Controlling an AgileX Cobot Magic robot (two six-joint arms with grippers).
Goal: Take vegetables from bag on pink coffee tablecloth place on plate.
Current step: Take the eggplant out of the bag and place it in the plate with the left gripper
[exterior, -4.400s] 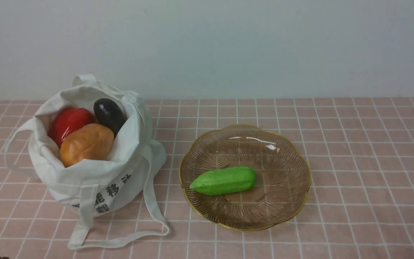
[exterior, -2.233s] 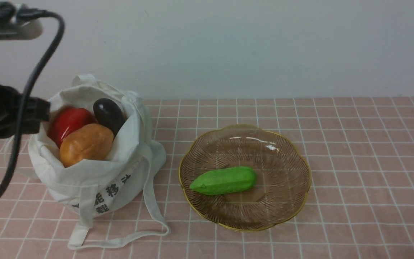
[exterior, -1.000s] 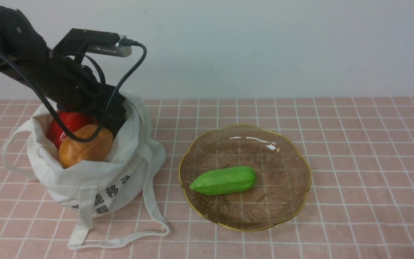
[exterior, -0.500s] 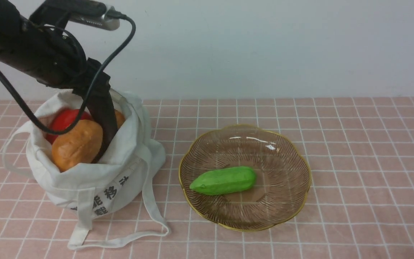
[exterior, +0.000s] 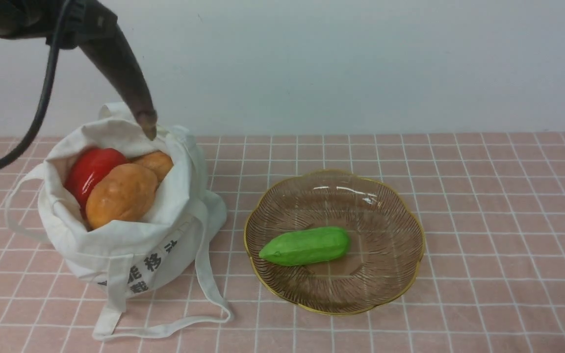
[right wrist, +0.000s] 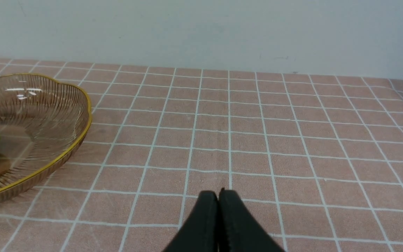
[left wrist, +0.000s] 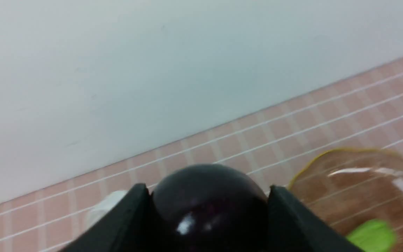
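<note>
Jaws of the left gripper (left wrist: pixel 208 190) clamp the eggplant (left wrist: pixel 208 210) above the bag (exterior: pixel 130 245) near the tablecloth's (exterior: pixel 508 196) left edge; the right gripper (right wrist: pixel 218 201) is closed and empty. Only the gourd (exterior: pixel 307 245) is on the plate (exterior: pixel 385 206) (pepper (exterior: pixel 91 169), potatoes (exterior: pixel 120 196) not yet).

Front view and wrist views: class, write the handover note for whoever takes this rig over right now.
Left gripper: shut on the eggplant, held up above the bag.
Right gripper: shut, empty, over the tablecloth beside the plate.
In the bag: red pepper, big potato, small potato.
Done: green gourd lies on the plate.
To do: set the eggplant on the plate, then move the bag's three.
</note>
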